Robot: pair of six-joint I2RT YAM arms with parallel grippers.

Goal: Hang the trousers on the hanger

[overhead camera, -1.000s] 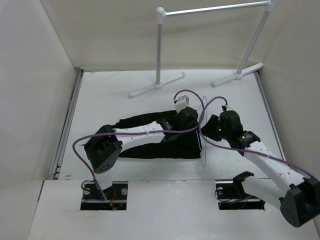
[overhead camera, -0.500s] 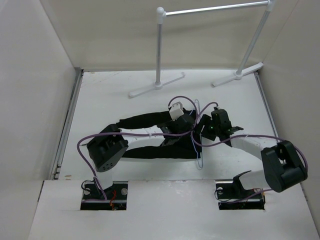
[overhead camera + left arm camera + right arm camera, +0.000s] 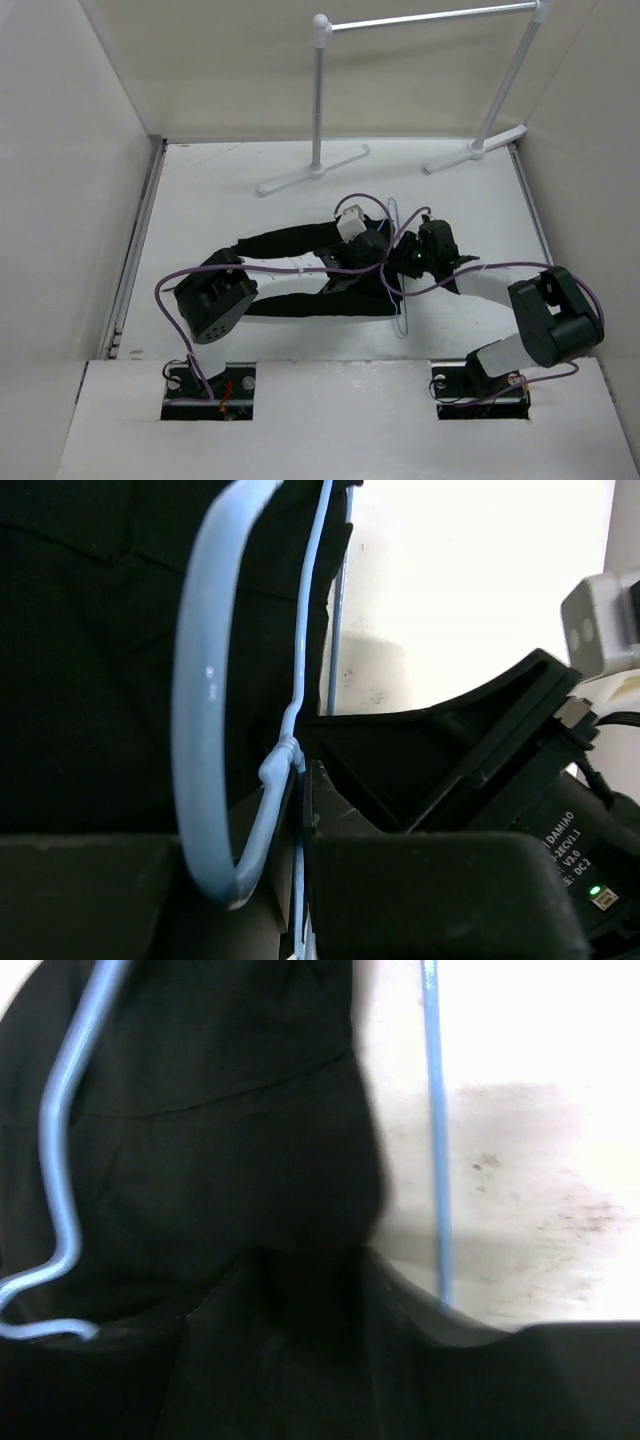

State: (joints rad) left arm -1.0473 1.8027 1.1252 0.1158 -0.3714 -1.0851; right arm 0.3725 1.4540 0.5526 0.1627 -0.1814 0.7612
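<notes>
from above, the right gripper (image 3: pixel 408 258) has slid in toward the left gripper (image 3: pixel 375 243) at the waist end of the trousers (image 3: pixel 290 242), its elbow now folded back. the hanger (image 3: pixel 400 322) has shifted a little left with it, so hanger and waist are closing up. the trousers lie flat on the table (image 3: pixel 220 190), not yet threaded. left wrist view: jaws pinched on the hanger's twisted neck. right wrist view: a wire runs just beside the waist — whether those jaws are apart or together i cannot tell.
</notes>
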